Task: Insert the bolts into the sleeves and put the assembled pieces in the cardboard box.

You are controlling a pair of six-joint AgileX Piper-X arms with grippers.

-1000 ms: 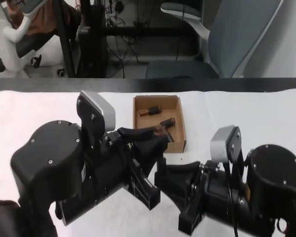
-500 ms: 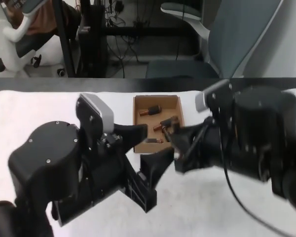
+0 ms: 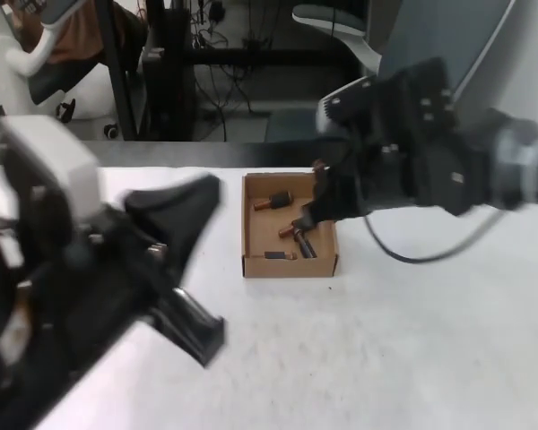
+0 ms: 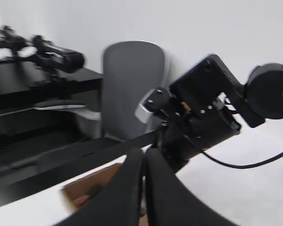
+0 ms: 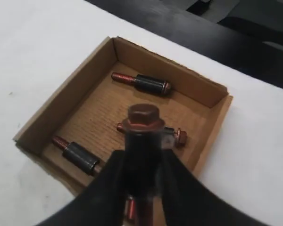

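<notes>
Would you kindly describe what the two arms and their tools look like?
Both arms are matte black with bulky housings. The left arm carries a light grey wrist module; the right arm has a thin black cable looping beneath. The left tool and right tool each have two tapering black fingers.

Right pincer (image 5: 144,162) clamped, left pincer (image 4: 143,156) closed

One cardboard box (image 5: 56,110), five assembled pieces (image 5: 140,82), two grippers, left (image 4: 144,155) and right (image 5: 141,155).
</notes>
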